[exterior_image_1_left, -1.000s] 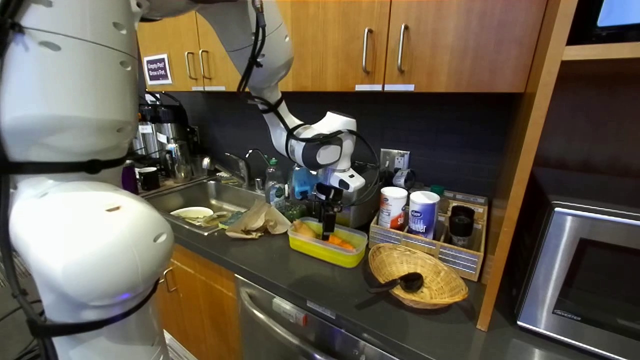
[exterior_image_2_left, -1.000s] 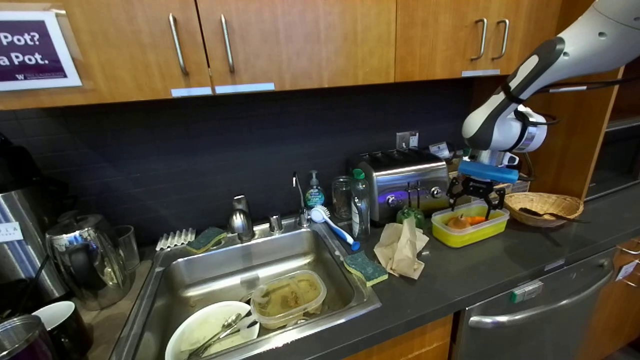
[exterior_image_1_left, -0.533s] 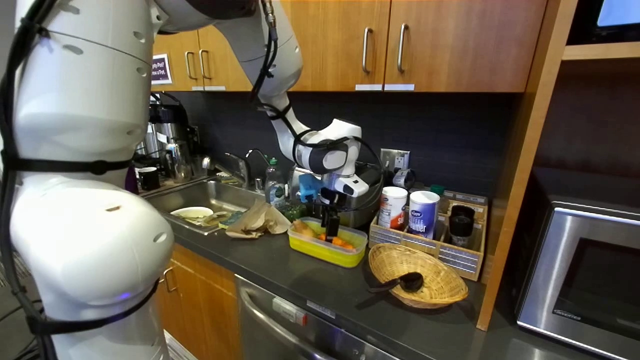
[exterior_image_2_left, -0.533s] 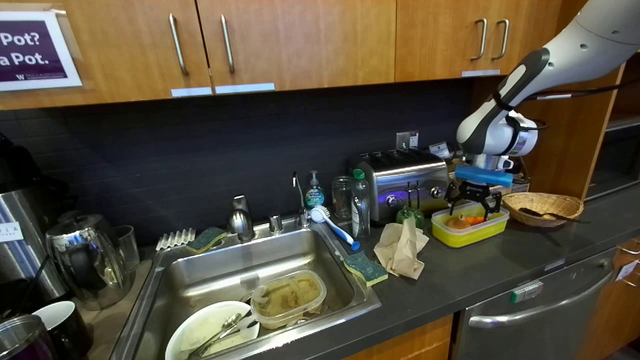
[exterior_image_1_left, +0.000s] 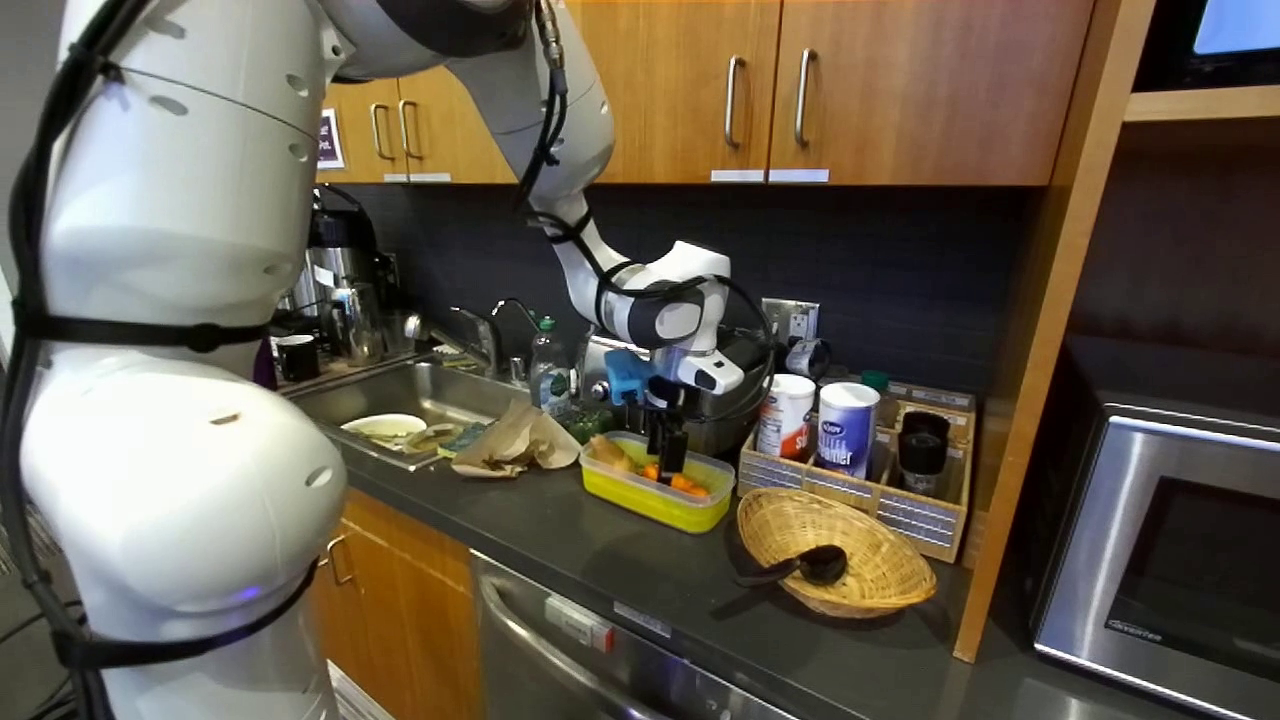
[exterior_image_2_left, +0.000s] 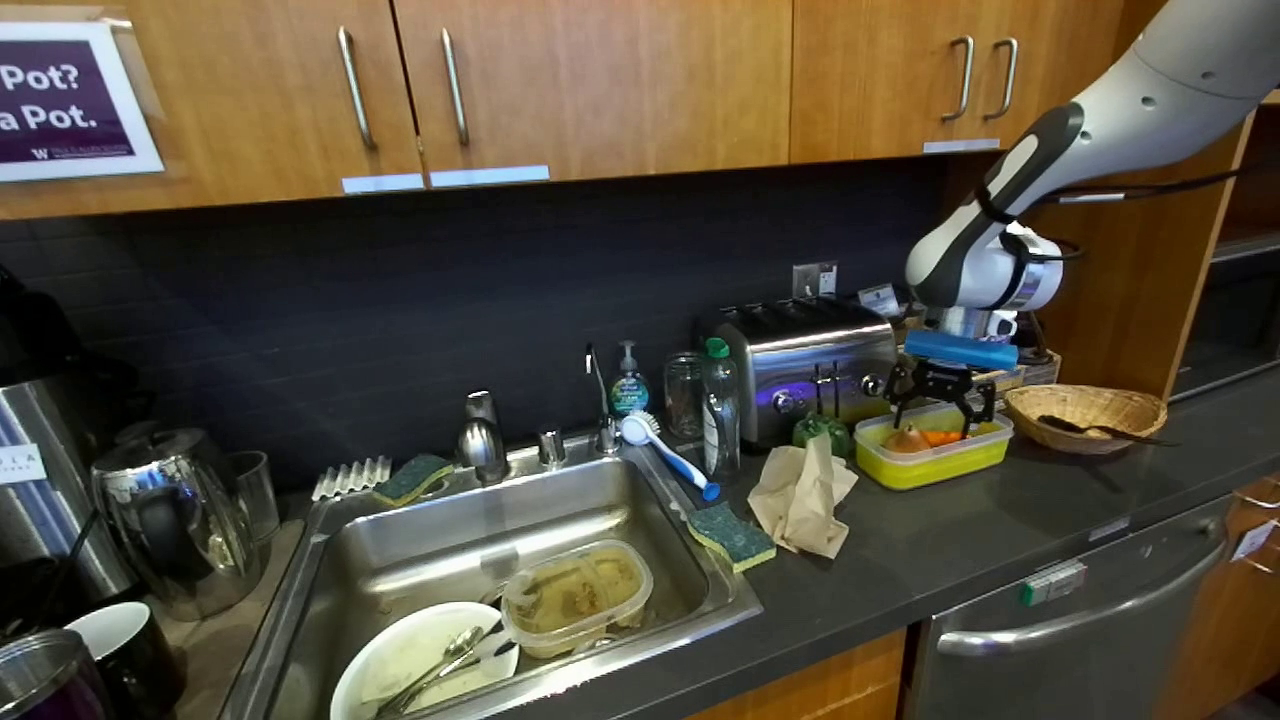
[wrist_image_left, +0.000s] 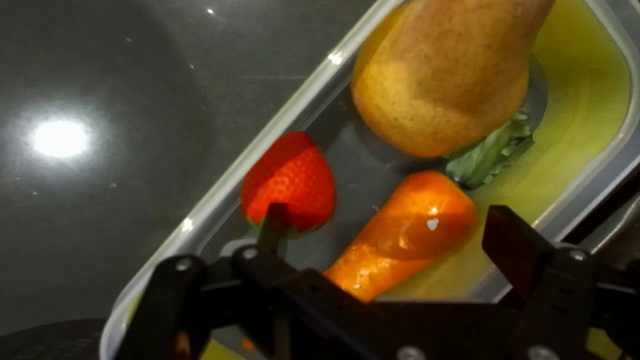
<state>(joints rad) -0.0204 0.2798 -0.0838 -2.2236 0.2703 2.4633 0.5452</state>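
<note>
My pincer (wrist_image_left: 388, 217) is standing wide open, with a gap between its two black fingers (wrist_image_left: 515, 245). I am pointing it down over the yellow box (exterior_image_2_left: 935, 468), which is sitting on the dark counter (exterior_image_1_left: 560, 520).

In the wrist view, an orange carrot (wrist_image_left: 420, 220) is lying on a slant in the box, and it is showing right in the gap between my fingers. A red strawberry (wrist_image_left: 295, 175) is lying beside it, close to a long wall of the box. The tip of one finger is covering a bit of the strawberry there, so I am not able to tell if they are touching. A big brown and yellow pear (wrist_image_left: 440, 90) is resting at the end of the box nearer the brown paper (exterior_image_2_left: 805, 495), and some green leaves (wrist_image_left: 492, 152) are poking out between it and the carrot.

In an exterior view, that crumpled paper is lying near the box, with a round green thing (exterior_image_2_left: 822, 430) peeping out behind it. A shiny toaster (exterior_image_2_left: 820, 365) is standing behind them. On the box's other side, a straw basket (exterior_image_1_left: 885, 555) is holding a black spoon (exterior_image_1_left: 825, 564), and the spoon's handle is sticking out over the rim. The sink (exterior_image_2_left: 420, 540) is holding a white bowl (exterior_image_2_left: 390, 640).
</note>
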